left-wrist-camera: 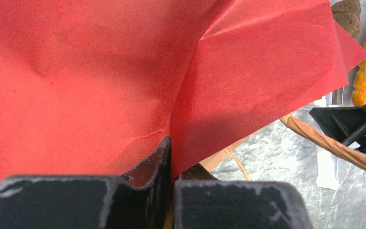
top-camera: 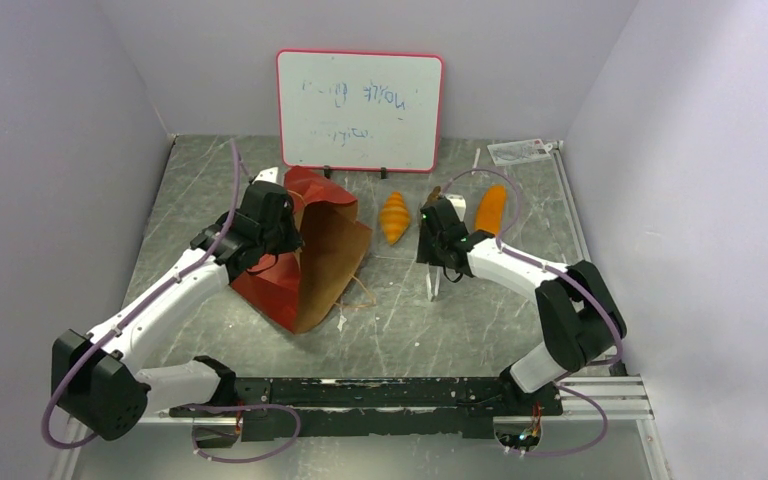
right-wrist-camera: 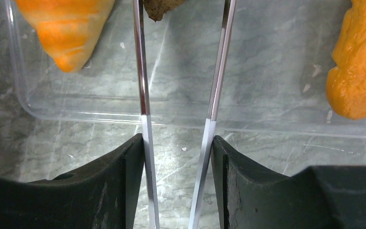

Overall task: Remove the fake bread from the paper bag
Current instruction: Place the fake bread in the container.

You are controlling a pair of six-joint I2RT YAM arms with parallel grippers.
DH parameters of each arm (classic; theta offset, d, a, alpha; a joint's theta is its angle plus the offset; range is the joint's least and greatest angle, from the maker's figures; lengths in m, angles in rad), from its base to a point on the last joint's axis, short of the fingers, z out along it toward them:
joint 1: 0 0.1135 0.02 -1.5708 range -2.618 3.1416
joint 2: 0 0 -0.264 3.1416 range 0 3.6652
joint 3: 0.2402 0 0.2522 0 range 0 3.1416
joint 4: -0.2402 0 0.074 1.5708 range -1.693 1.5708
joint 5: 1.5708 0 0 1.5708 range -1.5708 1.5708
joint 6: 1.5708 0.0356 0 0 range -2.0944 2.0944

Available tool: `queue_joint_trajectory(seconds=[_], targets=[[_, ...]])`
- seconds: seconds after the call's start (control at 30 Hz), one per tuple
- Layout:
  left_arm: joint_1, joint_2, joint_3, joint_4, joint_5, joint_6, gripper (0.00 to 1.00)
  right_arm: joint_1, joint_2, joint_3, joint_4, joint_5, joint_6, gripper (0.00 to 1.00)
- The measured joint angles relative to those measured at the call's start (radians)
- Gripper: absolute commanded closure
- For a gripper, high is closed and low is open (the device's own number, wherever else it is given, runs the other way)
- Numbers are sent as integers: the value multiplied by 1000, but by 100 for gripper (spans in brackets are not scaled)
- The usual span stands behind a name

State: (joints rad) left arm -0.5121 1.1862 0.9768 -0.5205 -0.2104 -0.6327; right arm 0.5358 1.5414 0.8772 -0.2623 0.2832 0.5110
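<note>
— Red paper, creased, fills the left wrist view. What has the left gripper got?
— The rim of the tall paper bag, red outside and brown inside, pinched flat between fully closed jaws. The bag lies slumped on the grey marbled table, left of centre, one thin tan cord handle trailing on the stone.
— And the right gripper?
— Its long thin blades stand partway apart with nothing clamped. They hang over a clear plastic tray, beside and beyond the bag. A small dark brown piece of fake bread lies at the blade tips, near the left blade and clear of the right one.
— So that piece looks released?
— Probably. Either side of it in the tray are the orange ridged croissant and the long orange loaf, each well clear of the blades.
— What would make the step clean?
— Spreading the blades enough that neither touches the brown piece, then drawing straight up and back, so nothing gets flicked into the croissant. The left arm should hold its pinch so the bag does not shift.
— Anything left inside?
— Cannot tell; the bag's inside shows only in part. Farthest off, a red-framed whiteboard leans at the back wall.
</note>
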Motion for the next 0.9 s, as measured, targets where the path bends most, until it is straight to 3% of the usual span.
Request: queue_joint_trajectory(seconds=[0.3,0.9], targets=[[0,23,1,16,14,-8,93,0,11,-15,-1,-3,-1,41],[0,25,2,23,16,-8,93,5,11,-45,11,-6,6,44]])
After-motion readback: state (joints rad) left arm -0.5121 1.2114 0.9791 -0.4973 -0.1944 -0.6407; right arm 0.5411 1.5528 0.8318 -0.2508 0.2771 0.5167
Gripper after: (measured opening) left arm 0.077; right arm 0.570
